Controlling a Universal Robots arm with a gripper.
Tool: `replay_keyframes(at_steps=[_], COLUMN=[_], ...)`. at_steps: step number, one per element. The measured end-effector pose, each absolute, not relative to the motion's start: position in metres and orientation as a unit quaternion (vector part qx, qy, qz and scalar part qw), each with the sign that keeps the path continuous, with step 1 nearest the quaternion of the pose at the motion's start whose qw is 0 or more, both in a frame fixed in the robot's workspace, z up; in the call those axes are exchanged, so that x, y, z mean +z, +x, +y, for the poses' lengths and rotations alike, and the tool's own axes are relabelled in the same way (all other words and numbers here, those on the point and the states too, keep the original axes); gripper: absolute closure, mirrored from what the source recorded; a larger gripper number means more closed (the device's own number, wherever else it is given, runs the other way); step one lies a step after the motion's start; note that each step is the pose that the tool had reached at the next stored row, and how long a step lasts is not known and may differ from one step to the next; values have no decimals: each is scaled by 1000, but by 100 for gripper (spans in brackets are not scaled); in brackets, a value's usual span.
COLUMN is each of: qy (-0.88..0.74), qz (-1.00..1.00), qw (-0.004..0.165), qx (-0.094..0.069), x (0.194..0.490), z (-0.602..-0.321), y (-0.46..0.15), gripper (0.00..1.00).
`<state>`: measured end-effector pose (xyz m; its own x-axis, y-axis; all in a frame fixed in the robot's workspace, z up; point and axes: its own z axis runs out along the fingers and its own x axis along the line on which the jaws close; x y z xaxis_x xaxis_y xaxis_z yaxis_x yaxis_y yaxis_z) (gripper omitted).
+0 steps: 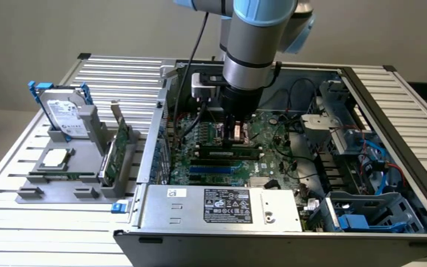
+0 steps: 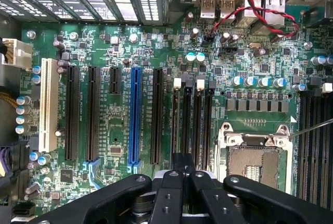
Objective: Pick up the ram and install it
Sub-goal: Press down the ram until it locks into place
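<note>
a plain grey wall point(image 1: 65, 28) stands behind a slatted metal table point(image 1: 117, 69).

Pincer point(image 2: 183, 169) fingertips hidden behind own linkage; arm point(image 1: 254, 33) cut by exterior view's top edge.

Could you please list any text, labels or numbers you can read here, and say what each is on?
None reads clearly.
Power supply label: white print and marks, too small.
White sticker on the same cover: unreadable.
Hard drive label: blurred.
Motherboard silkscreen: tiny white lettering, illegible.
</note>
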<state>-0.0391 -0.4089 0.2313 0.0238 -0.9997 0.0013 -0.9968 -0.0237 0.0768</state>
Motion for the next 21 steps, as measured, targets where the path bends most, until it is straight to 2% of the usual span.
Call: replay_keyframes(at_steps=[21], qy=[715], qz=[-698], qw=[29], qx=[-29], x=[228], z=[-409], y=[-39], gripper=[89])
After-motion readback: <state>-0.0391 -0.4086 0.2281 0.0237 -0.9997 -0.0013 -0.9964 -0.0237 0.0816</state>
